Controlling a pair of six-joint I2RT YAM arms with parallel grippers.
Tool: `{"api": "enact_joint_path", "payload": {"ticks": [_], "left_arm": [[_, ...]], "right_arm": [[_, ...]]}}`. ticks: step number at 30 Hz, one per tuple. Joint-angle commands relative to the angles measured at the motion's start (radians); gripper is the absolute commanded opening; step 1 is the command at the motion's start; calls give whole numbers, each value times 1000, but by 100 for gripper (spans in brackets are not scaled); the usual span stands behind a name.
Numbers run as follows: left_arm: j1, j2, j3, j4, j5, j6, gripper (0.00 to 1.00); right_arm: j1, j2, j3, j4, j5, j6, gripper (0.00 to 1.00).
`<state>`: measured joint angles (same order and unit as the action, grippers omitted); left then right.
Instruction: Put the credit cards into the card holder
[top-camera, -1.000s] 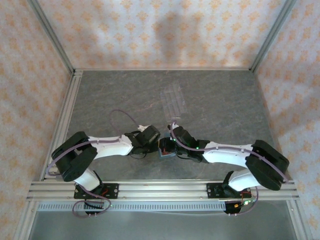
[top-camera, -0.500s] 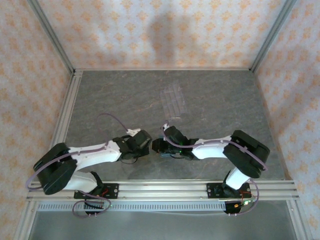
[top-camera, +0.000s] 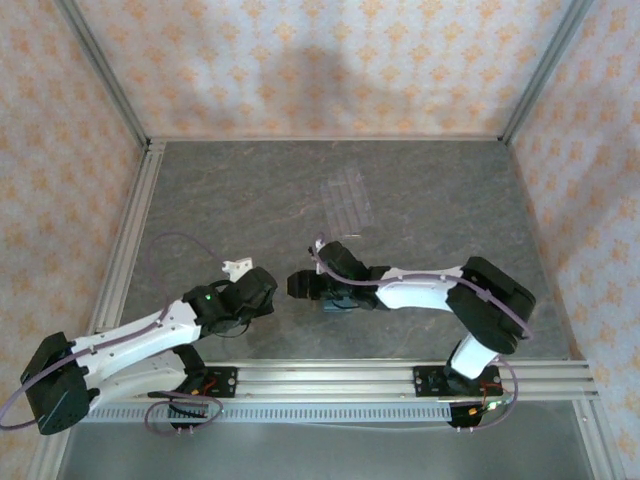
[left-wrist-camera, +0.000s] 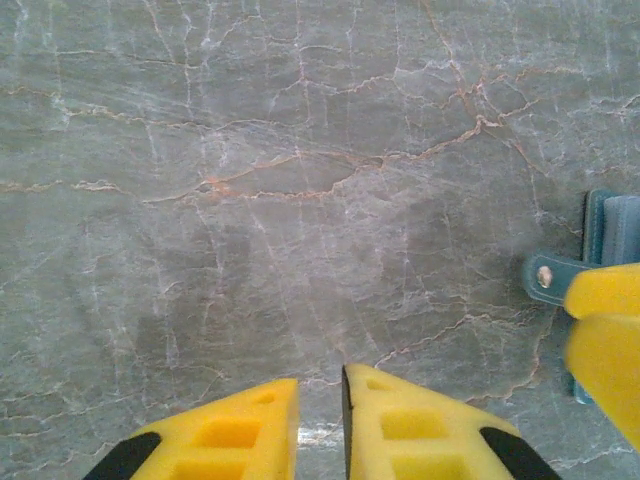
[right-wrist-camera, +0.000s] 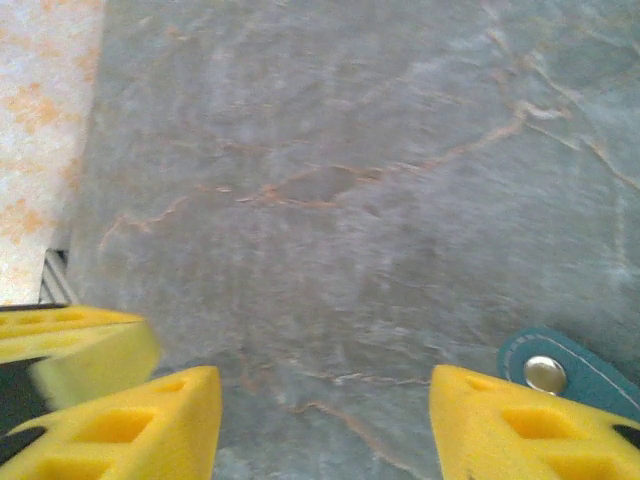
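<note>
Card holder (right-wrist-camera: 592, 378) snap tab shows at wrists; left gripper (left-wrist-camera: 320, 380) ajar, right gripper (right-wrist-camera: 324, 388) wide, seemingly empty.

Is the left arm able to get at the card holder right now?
Probably, but awkwardly: the card holder lies beside the left fingers, yet the right fingers crowd its edge.

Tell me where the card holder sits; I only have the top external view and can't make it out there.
Observer: Right wrist view shows the snap tab of the card holder on the table, next to one finger of the right hand.
Operator: Is that hand gripping it?
Observer: No, its jaws stand wide apart over bare table.
Operator: And the other arm?
Observer: Left wrist view shows the left hand with fingers nearly together and empty, the card holder off to one side.
</note>
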<state>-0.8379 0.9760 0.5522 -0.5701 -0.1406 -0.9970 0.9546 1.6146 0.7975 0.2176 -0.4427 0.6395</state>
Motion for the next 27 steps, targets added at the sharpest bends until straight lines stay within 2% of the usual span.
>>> {"api": "enact_joint_path", "payload": {"ticks": [1,6,9,10,13,16,21,27], "left_arm": [[2,-6,1,-53,-45,7,21],[1,51,45,-51,-41,42,28],[1,110,96,-46,-17,71,28],[0,125,109,-31,-1,80,28],[-2,174,150,22,51,110,28],[-4,244,216,45,86,136,28],[-12,376,327,63,133,162,27],[-13,513,414,82,160,182,26]], "right_arm": [[1,-101,43,-164,-24,-68,62],[-24,-245,26,-284,57,-119,67],[-51,-334,-16,-345,150,-126,65],[-59,-358,-41,-351,173,-123,59],[-76,-395,-106,-339,208,-100,31],[-78,-358,-130,-326,213,-91,15],[-76,-220,-120,-268,168,-74,11],[-77,-129,-138,-233,211,-47,10]]}}
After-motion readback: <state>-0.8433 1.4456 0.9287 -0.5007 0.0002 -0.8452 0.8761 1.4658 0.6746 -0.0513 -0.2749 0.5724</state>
